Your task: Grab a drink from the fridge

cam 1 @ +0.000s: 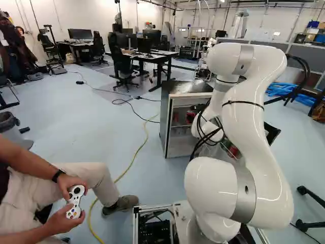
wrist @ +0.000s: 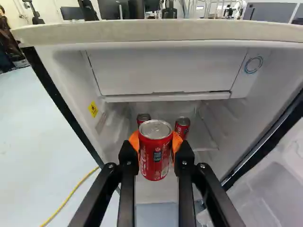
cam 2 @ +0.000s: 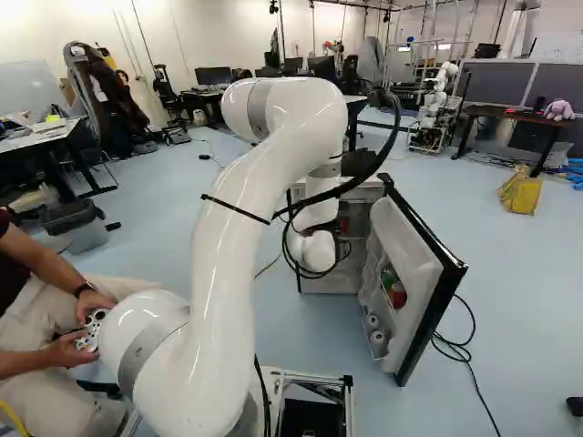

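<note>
In the wrist view my gripper (wrist: 156, 142) is shut on a red can (wrist: 155, 158), its orange pads against two sides. The can stands upright between the fingers, in front of the open fridge (wrist: 161, 73). Behind it, inside the fridge, are two more red cans, one (wrist: 143, 118) partly hidden by the held can and another (wrist: 182, 126) beside it. In the left base view the fridge (cam 1: 165, 119) stands ahead, largely behind my arm. The right base view shows its door (cam 2: 414, 291) swung open. I cannot make out the gripper's fingers in either base view.
Door shelves hold a red item (cam 2: 397, 294) and pale cans (cam 2: 376, 339). A seated person with a controller (cam 1: 75, 202) is close at the left. A yellow cable (cam 1: 133, 160) crosses the floor. Another robot (cam 2: 437, 100) stands far back.
</note>
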